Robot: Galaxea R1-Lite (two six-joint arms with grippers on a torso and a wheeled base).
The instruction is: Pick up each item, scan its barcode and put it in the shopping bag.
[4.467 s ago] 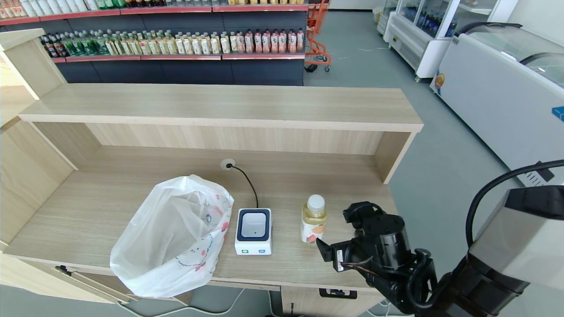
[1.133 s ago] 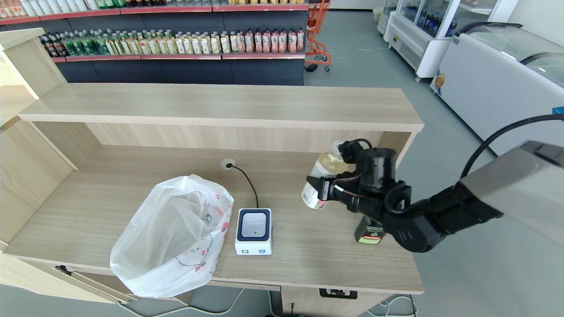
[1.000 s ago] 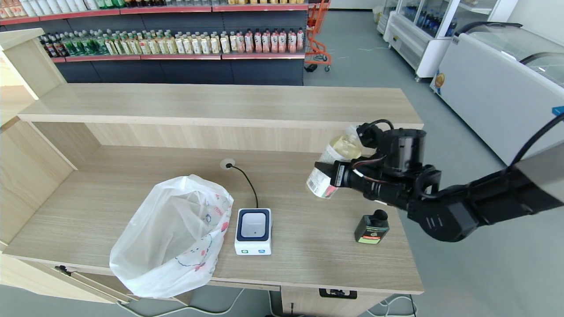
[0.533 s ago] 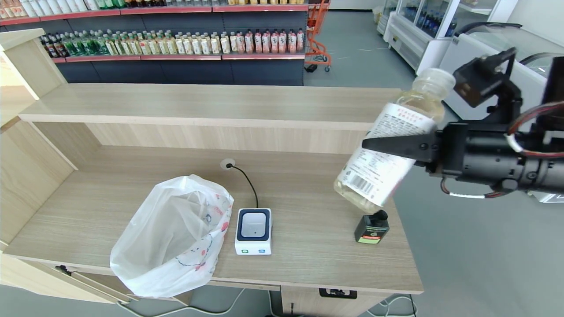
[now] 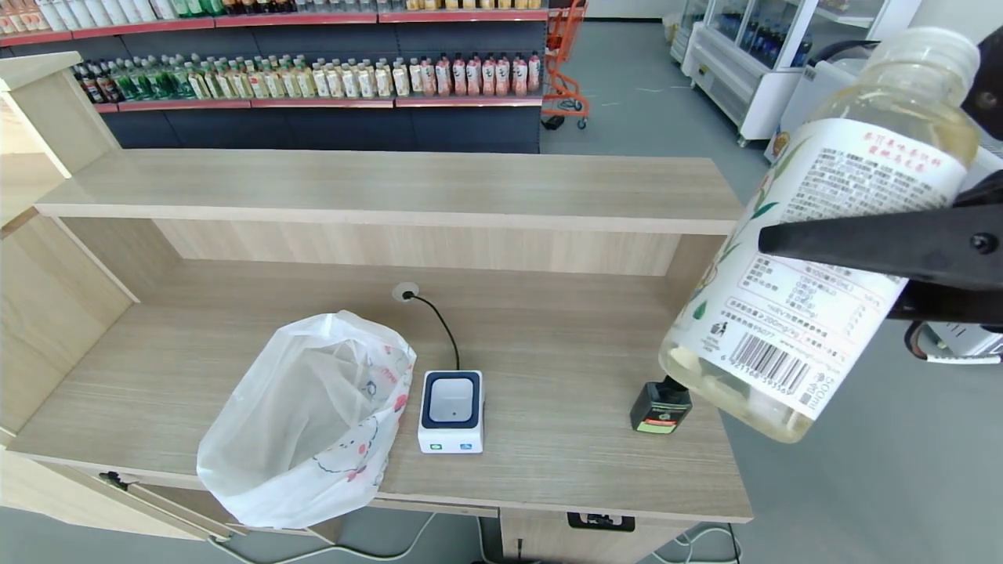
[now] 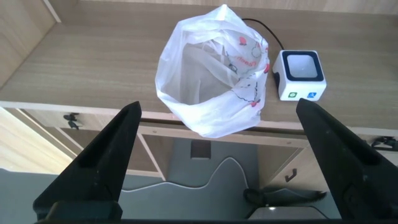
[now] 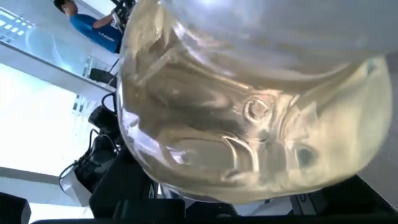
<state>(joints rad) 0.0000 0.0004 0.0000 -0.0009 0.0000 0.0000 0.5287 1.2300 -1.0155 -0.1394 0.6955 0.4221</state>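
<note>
Clamped across the label, the right gripper [image 5: 783,241] holds the drink bottle [image 5: 799,321] high over the counter's [image 5: 548,345] right end, one black finger [image 5: 862,244] lying flat across the print and its partner hidden behind the body. The bottle tilts, its long axis running from the white cap [image 5: 925,51], up and to the right, down to the rounded base, low and to the left. The right wrist view looks straight at that clear, dimpled base [image 7: 249,112], with pale yellow liquid behind it.

The barcode [image 5: 772,362] sits low on the label, just above the base, and faces back toward the robot's head, not down. The scanner [image 5: 450,409] stands well apart, down and to the left of the bottle, its dark window turned upward. By the bottle's path so far, the next move looks like a carry farther right and toward the head, away from the scanner, with a roll to bring the label's front into view.

Beside the scanner, on its left, the shopping bag [image 5: 313,423] gapes open at the counter's front edge. The left gripper [image 6: 217,106] hangs just off that edge with its fingers spread wide and empty, the nearer arm to the bag. A small dark bottle [image 5: 660,407] waits on the counter below the raised one.
</note>
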